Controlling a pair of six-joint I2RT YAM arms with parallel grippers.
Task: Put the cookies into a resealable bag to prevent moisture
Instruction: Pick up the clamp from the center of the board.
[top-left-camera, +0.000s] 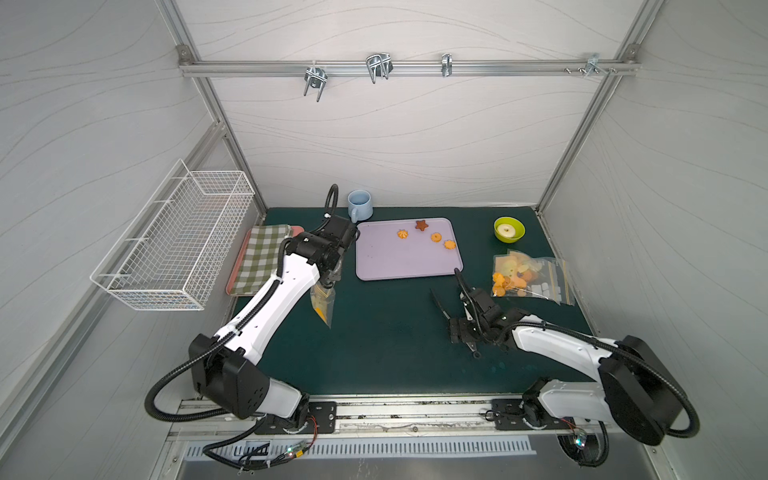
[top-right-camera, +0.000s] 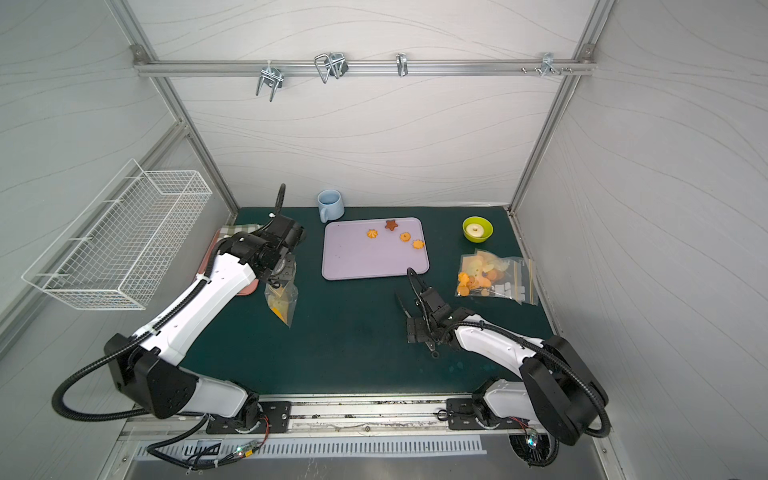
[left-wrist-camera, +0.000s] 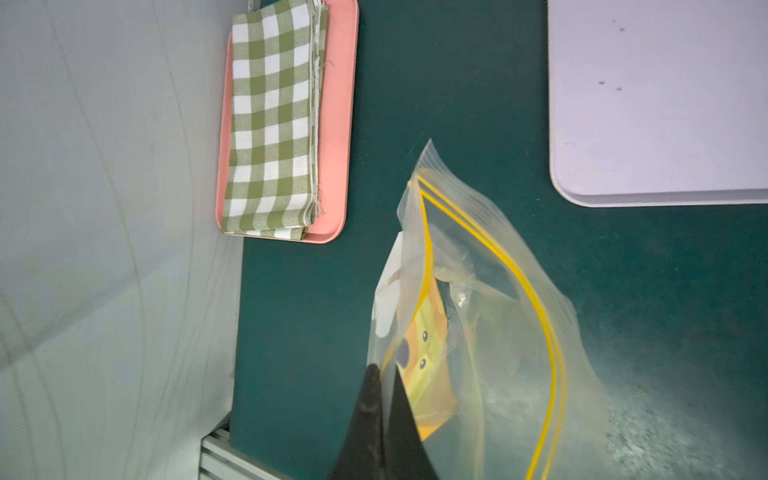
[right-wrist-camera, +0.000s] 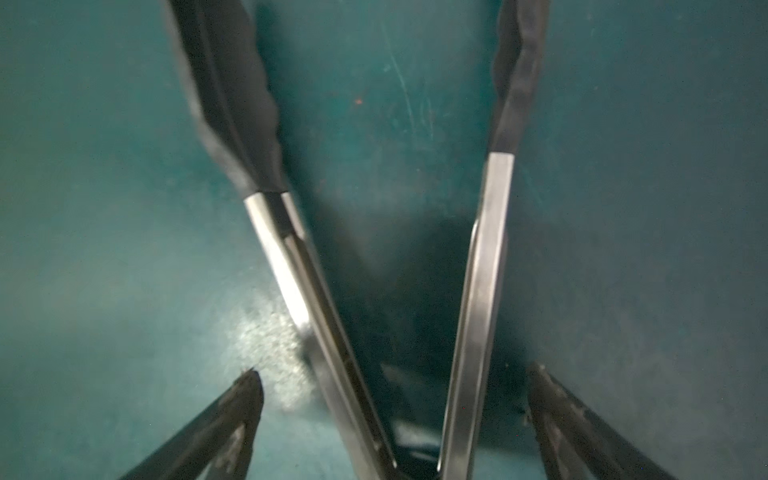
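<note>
The left tool (left-wrist-camera: 384, 374) is clenched on one lip of the resealable bag (left-wrist-camera: 478, 332). It pinches only that side, beside the yellow zip line, so the free lip sags away and the mouth gapes. In both top views the bag hangs below the tool, over the green surface (top-left-camera: 386, 361) just off the near-left corner of the lilac tray (top-left-camera: 409, 266). A cartoon print shows through the film. I cannot tell whether any biscuit is inside.

Four of the cookies (top-left-camera: 436, 237) lie on the tray's far half, three orange-golden and one dark brown star (top-left-camera: 422, 225). A second bag (top-left-camera: 528, 278) lies flat at the right of the surface, and it holds a heap of orange biscuits.

The right tool (right-wrist-camera: 392, 370) is released and spread wide. Its fingers stand on either side of the tongs (right-wrist-camera: 478, 291) without touching the steel arms. The tongs are sprung open, with their black tips pointing toward the tray. Straddling them this way probably sets up a squeeze on both arms. The tongs could then pick up the small cookies without crushing them and carry them to the open bag.
</note>
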